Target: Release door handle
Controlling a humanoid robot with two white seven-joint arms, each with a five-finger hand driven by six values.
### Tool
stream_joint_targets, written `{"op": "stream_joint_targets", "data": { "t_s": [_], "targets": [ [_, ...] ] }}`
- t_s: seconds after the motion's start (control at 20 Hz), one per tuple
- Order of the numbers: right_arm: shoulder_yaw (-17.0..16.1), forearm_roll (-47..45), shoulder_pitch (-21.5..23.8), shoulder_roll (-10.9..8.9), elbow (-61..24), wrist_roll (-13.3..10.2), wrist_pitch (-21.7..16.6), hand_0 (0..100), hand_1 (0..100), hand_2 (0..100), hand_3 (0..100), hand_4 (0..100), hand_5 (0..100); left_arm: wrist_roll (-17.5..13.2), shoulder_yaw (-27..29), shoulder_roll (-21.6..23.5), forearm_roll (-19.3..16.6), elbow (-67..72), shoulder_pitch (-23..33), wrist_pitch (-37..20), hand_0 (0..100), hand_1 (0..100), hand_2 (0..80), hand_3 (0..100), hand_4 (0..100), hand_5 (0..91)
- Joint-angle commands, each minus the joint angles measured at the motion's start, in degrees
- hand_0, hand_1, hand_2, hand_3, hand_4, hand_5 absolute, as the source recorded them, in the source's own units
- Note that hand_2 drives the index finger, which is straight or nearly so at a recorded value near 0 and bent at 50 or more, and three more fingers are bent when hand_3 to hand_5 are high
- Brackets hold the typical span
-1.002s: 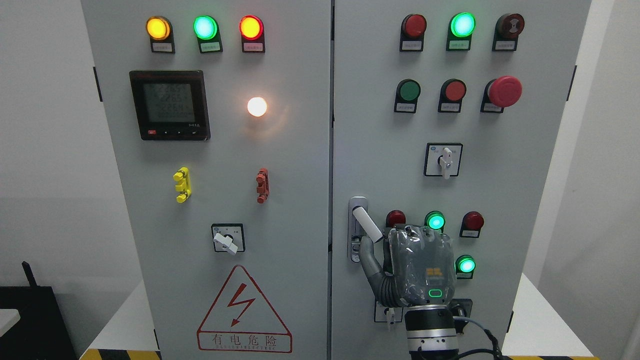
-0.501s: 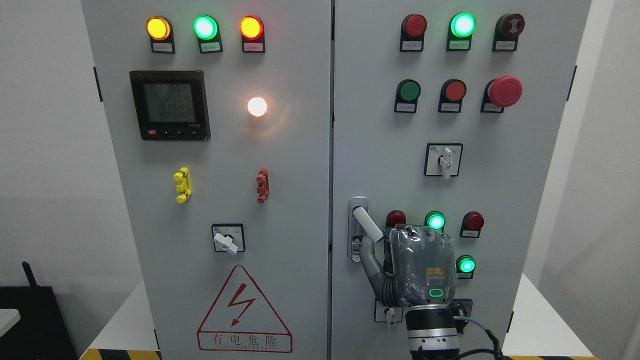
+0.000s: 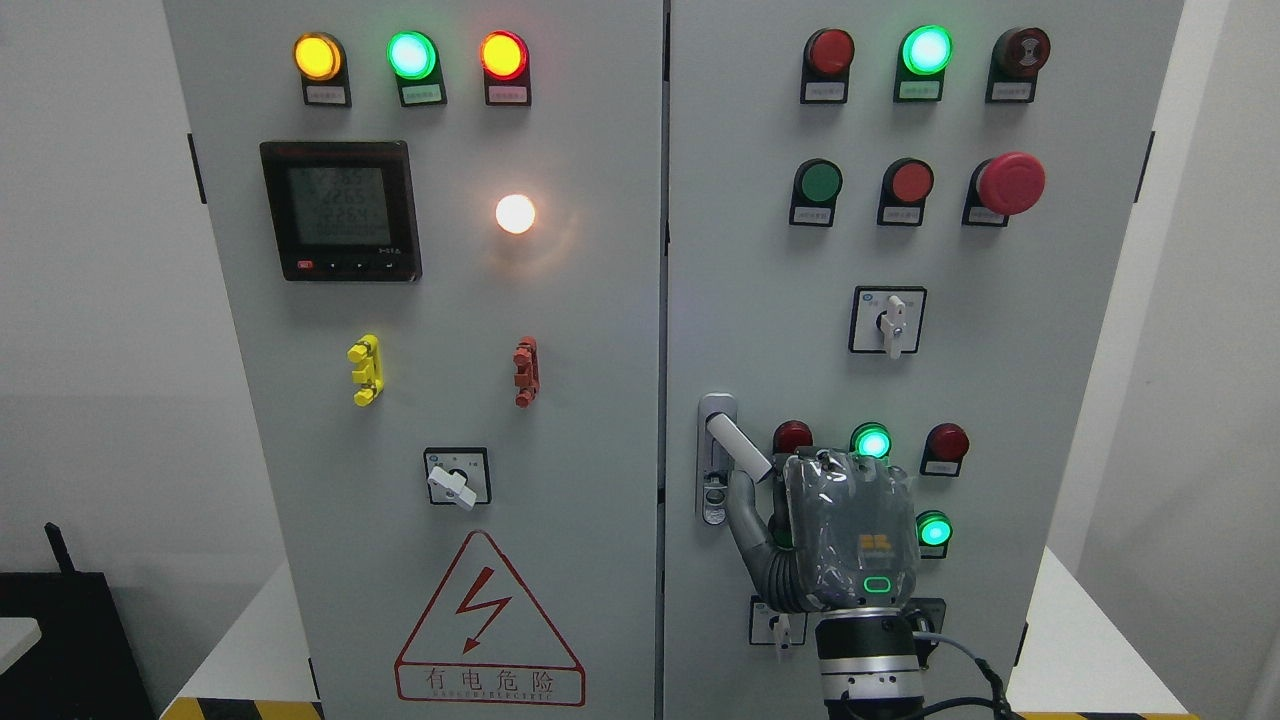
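Note:
The white door handle [image 3: 738, 445] sticks out slantwise, down and to the right, from its grey lock plate [image 3: 714, 500] on the left edge of the cabinet's right door [image 3: 760, 300]. My right hand [image 3: 768, 478] comes up from the bottom edge with its grey back toward the camera. Its thumb [image 3: 745, 510] reaches up under the handle's free end, and the curled fingers close on that end from the right. The left arm is out of view.
Around the hand on the right door are two red lamps [image 3: 792, 437], two green lamps [image 3: 872, 441] and a small switch [image 3: 775, 625]. A red mushroom button [image 3: 1010, 183] and a rotary switch [image 3: 888, 320] are higher up. The left door [image 3: 600, 400] carries a meter and a warning triangle.
My right hand has shifted slightly to the right, and the handle's free end has swung a little with it. The thumb now lies more directly under the handle's tip.

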Motion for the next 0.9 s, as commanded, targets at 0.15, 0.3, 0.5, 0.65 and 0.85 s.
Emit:
{"op": "stream_joint_targets", "data": {
  "t_s": [0.15, 0.3, 0.5, 0.65, 0.85],
  "targets": [
    [-0.6, 0.1, -0.1, -0.13, -0.2, 0.0, 0.0, 65, 44, 100, 100, 100, 98, 0.0, 0.0, 0.0, -1.6, -0.5, 0.0, 0.0, 12, 39, 0.0, 0, 0, 0.0],
    [-0.8, 0.0, -0.1, -0.13, -0.2, 0.0, 0.0, 65, 44, 100, 100, 100, 98, 0.0, 0.0, 0.0, -1.6, -0.5, 0.0, 0.0, 12, 39, 0.0, 0, 0, 0.0],
    [-0.9, 0.1, -0.1, -0.13, -0.2, 0.0, 0.0, 65, 44, 100, 100, 100, 98, 0.0, 0.0, 0.0, -1.6, -0.5, 0.0, 0.0, 12, 39, 0.0, 0, 0, 0.0],
    [-0.9, 0.0, -0.2, -0.22, -0.2, 0.1, 0.0, 65, 44, 100, 100, 100, 98, 0.0, 0.0, 0.0, -1.6, -0.5, 0.0, 0.0, 12, 39, 0.0, 0, 0, 0.0],
    [-0.9, 0.1, -0.4, -0.22, -0.2, 0.1, 0.0, 66, 44, 100, 100, 100, 98, 0.0, 0.0, 0.0, -1.6, -0.5, 0.0, 0.0, 12, 39, 0.0, 0, 0, 0.0]
  ]
}}
